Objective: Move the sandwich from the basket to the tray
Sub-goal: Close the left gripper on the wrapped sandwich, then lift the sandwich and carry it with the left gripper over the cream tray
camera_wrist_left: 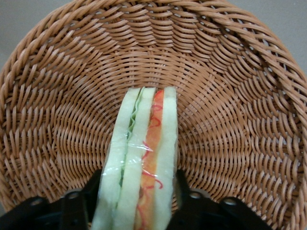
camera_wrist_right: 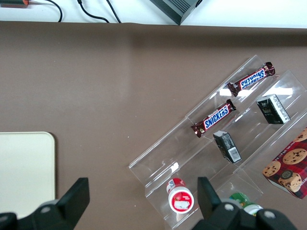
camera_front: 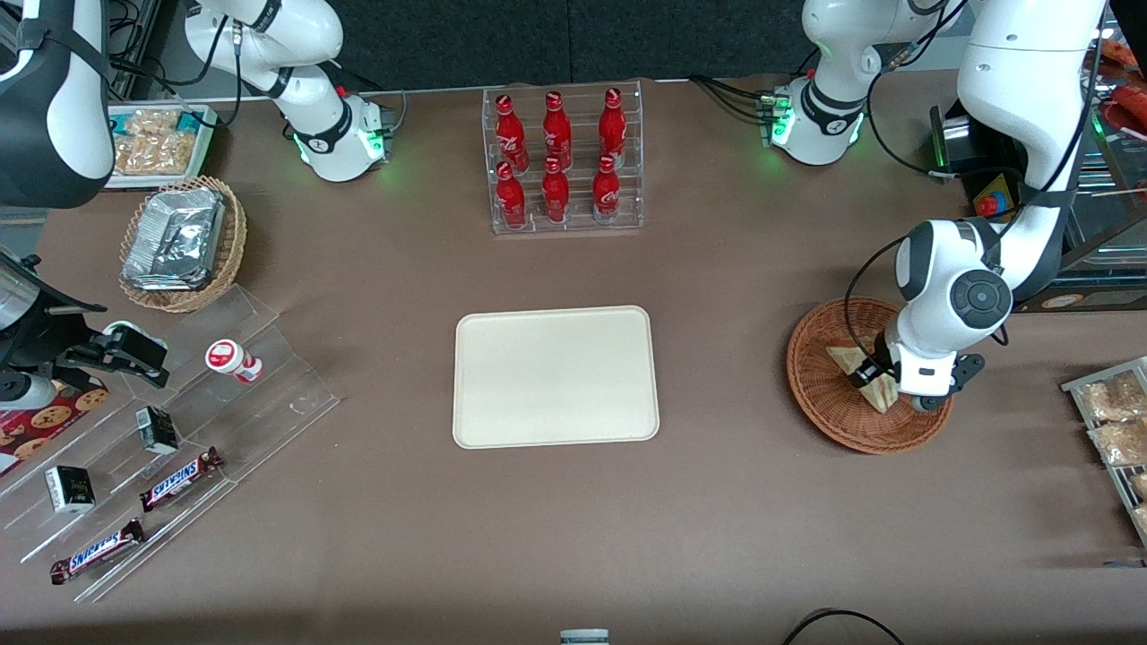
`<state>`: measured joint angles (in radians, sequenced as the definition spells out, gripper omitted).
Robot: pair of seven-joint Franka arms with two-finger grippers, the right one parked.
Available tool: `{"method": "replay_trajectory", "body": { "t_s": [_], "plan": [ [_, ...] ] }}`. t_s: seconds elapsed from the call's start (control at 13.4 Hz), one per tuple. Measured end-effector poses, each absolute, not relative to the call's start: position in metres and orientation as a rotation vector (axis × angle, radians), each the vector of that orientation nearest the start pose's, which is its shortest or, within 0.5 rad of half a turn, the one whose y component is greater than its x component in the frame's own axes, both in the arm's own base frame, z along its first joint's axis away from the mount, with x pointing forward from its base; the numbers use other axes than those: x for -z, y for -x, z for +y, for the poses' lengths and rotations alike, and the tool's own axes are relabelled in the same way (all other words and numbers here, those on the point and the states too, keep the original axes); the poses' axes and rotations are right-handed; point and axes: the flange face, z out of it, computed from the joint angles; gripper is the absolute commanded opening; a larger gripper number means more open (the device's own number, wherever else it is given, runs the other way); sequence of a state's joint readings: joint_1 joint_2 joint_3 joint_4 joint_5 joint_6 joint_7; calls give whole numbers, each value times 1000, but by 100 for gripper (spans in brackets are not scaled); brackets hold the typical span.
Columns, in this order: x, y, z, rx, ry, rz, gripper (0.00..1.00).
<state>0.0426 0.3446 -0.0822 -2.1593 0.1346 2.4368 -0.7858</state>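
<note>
1. Gripper (camera_front: 867, 374) down inside the basket (camera_front: 820, 394), at the working arm's end of the table; fingers (camera_wrist_left: 184, 196) sit one on each flat bread face of the sandwich (camera_front: 865, 374), clamped on it.
2. Wrist view: sandwich (camera_wrist_left: 141, 167) stands on edge between the two black fingers, cut side facing the camera, wrapped in clear film; green filling layer on one side, red/orange layer on the other, white bread slices between and outside.
3. Sandwich is in the basket (camera_wrist_left: 230, 96), roughly mid-bowl; whether it rests on the weave or is slightly lifted, cannot tell.
4. Front view: pale wedge shows partly under the wrist, one tip pointing away from the gripper toward the basket's rim.
5. Tray (camera_front: 556, 376) lies flat mid-table, well apart from the basket, toward the parked arm from it; nothing on it.
6. Clear rack of red bottles (camera_front: 563, 161) stands farther from the front camera than the tray.
7. Toward the parked arm's end: tan wicker basket with foil packs (camera_front: 179, 240), clear stepped display (camera_front: 170, 448) holding Snickers bars (camera_front: 179, 477), small dark boxes (camera_front: 157, 430) and a red-capped little bottle (camera_front: 233, 360).
8. Metal tray of snack bags (camera_front: 1116, 430) at the table edge, past the basket at the working arm's end.
</note>
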Motion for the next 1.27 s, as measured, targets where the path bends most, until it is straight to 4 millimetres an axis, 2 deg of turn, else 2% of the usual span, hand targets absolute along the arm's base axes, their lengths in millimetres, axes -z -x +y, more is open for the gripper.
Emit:
{"method": "replay_trajectory", "body": {
  "t_s": [0.07, 0.3, 0.45, 0.52, 0.75, 0.9, 0.97, 1.12, 1.27],
  "plan": [
    [-231, -560, -22, -55, 2905, -974, 4],
    [-241, -568, -23, -16, 2914, -980, 5],
    [-266, -581, -30, 22, 2927, -969, 5],
    [-284, -589, -42, 7, 2932, -944, 6],
    [-361, -610, -109, -75, 2987, -857, 6],
    [-413, -615, -164, -54, 3048, -761, 6],
    [-433, -613, -192, -31, 3078, -709, 6],
    [-456, -602, -246, 16, 3129, -599, 6],
    [-461, -588, -296, 27, 3161, -517, 6]
  ]
}}
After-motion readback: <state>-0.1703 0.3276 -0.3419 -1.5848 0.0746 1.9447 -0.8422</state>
